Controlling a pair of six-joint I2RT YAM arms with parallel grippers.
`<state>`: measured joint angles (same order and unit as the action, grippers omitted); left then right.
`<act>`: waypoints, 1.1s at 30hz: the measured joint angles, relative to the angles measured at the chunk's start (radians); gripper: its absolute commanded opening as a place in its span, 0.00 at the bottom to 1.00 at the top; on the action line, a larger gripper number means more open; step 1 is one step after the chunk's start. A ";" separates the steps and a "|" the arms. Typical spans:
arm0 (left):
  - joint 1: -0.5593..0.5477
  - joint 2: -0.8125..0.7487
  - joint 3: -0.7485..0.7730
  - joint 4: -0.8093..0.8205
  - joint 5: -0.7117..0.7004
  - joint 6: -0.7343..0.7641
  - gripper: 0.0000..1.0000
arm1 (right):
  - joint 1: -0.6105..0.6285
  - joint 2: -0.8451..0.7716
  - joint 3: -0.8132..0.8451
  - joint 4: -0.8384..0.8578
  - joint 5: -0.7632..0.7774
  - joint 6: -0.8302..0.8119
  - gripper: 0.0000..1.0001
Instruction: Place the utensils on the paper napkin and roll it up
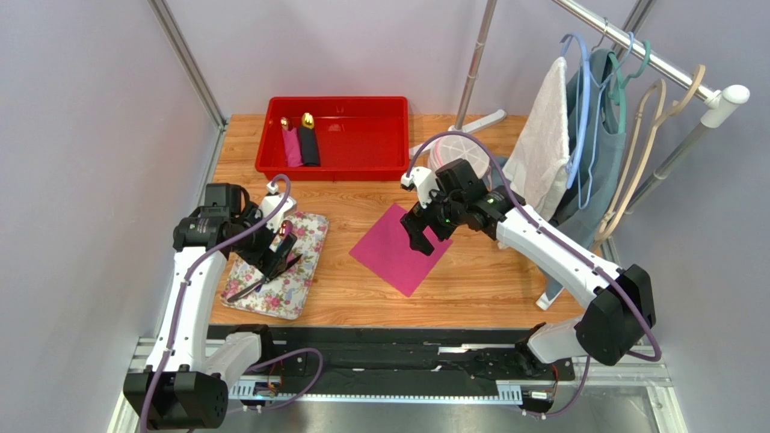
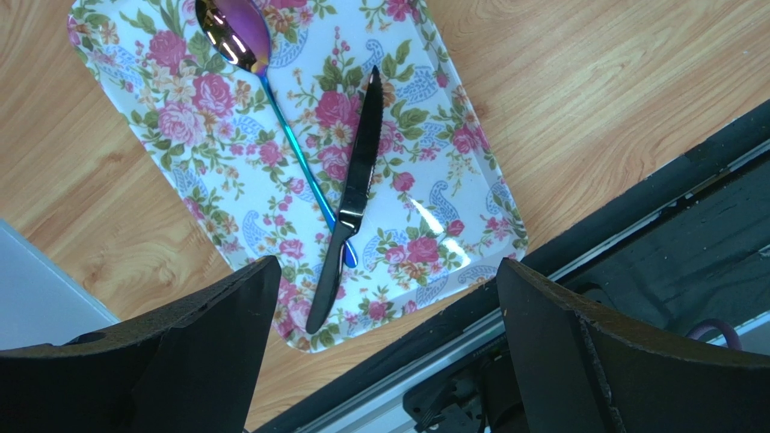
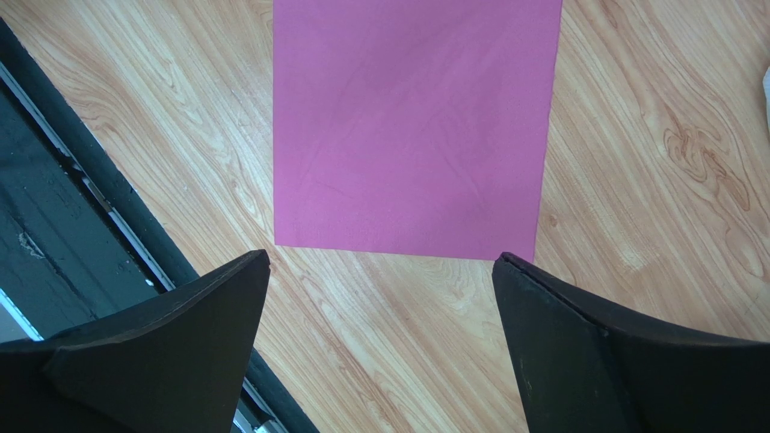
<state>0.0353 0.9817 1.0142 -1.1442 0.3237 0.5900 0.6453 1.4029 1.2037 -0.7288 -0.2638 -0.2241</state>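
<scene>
Presently, utensils (image 2: 348, 203): you have two pieces in sight, both lying on the floral-print tray (image 2: 181, 135) at the left of the table (image 1: 488, 280).
Spoon (image 2: 233, 36): its bowl is shiny and purple-tinted, and its thin handle shows teal-blue in the left wrist view.
Knife (image 2: 361, 153): it is slender and dark from tip to handle end, with a glossy blade. It lies across the spoon's handle near that handle's lower end.
Utensils against your left jaws: the left gripper (image 2: 384, 280) hangs over the tray with its fingers spread wide and nothing between them. In the left wrist view the knife's handle end points into the gap, nearer the finger on the picture's left. You cannot tell from these views how high the fingers are above it.
Paper napkin (image 3: 416, 126): it is a plain magenta-pink square, flat and unfolded on the bare wood at mid-table, well apart from the tray and with no utensil on it.
Napkin against your right jaws: the right gripper (image 3: 380, 257) stands wide open and empty. The napkin's near edge runs across the gap just beyond the fingertips, spanning almost from one to the other. Neither tip touches the paper.
Overhead check: the right gripper sits over the napkin's (image 1: 389, 253) far right side.
</scene>
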 measured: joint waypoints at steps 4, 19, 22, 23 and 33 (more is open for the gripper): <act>0.000 0.026 0.012 -0.011 0.000 0.028 0.99 | 0.000 0.001 0.000 0.000 0.000 0.001 1.00; -0.094 0.172 -0.087 0.072 -0.101 0.217 0.72 | -0.014 0.024 0.000 0.000 -0.003 0.013 1.00; -0.113 0.189 -0.157 0.110 -0.131 0.269 0.64 | -0.014 0.040 0.000 -0.001 -0.008 0.017 1.00; -0.115 0.201 -0.172 0.124 -0.138 0.288 0.61 | -0.014 0.044 0.000 -0.001 -0.008 0.018 1.00; -0.121 0.403 -0.196 0.256 -0.185 0.367 0.51 | -0.019 0.058 0.000 -0.008 -0.027 0.023 1.00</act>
<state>-0.0856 1.3846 0.8181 -0.8886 0.1387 0.9565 0.6266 1.4612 1.2037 -0.7368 -0.2909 -0.2016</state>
